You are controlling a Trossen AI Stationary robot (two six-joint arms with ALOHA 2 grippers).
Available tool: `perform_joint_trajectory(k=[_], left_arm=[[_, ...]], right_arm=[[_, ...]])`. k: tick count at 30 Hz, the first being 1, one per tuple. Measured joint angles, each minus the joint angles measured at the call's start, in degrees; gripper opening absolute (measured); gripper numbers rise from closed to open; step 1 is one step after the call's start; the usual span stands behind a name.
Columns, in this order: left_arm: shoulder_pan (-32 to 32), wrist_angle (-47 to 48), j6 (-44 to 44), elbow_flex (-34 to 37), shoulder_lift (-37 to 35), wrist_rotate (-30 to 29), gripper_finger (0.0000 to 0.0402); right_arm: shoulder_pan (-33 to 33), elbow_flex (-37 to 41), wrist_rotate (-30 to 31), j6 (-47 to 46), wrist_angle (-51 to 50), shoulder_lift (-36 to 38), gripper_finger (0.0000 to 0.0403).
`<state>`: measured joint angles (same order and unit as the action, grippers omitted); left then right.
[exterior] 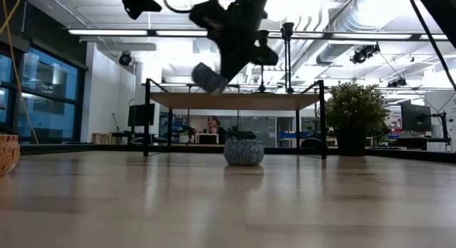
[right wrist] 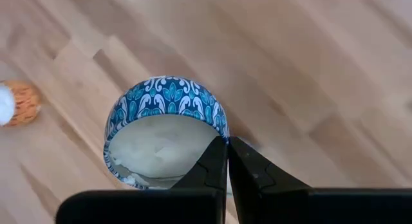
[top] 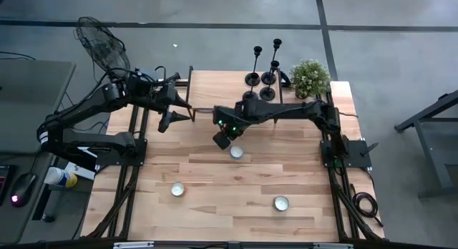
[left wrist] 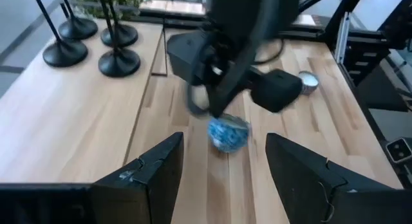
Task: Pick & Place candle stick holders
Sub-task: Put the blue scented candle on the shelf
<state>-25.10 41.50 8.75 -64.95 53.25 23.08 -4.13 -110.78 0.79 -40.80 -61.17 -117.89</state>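
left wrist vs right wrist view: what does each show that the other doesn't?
Left wrist only: four black candle stick holders standing at the table's edge, the open left gripper, the right arm from outside, a second tealight beyond it.
Right wrist only: the right gripper shut on the rim of the blue tin, plus an orange-patterned candle at the frame's edge.
Both: the blue patterned tealight held above the wooden table.
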Motion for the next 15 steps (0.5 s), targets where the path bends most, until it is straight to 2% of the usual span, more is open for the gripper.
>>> perform_joint_trajectory(k=[5, 10, 15], left_arm=[[0.0, 5.0, 0.1, 0.0, 0.5, 0.6, 0.0216], [0.0, 3.8, -0.1, 0.0, 1.3, 4.2, 0.0217], [0.0, 1.5, -0.2, 0.0, 3.2, 6.7, 0.0259]], right_arm=[[0.9, 0.0, -0.4, 0.6, 1.5, 0.1, 0.0], [0.6, -0.2, -0.2, 3.1, 1.1, 2.3, 0.0], [0.4, -0.3, 0.7, 6.3, 3.8, 4.6, 0.0]])
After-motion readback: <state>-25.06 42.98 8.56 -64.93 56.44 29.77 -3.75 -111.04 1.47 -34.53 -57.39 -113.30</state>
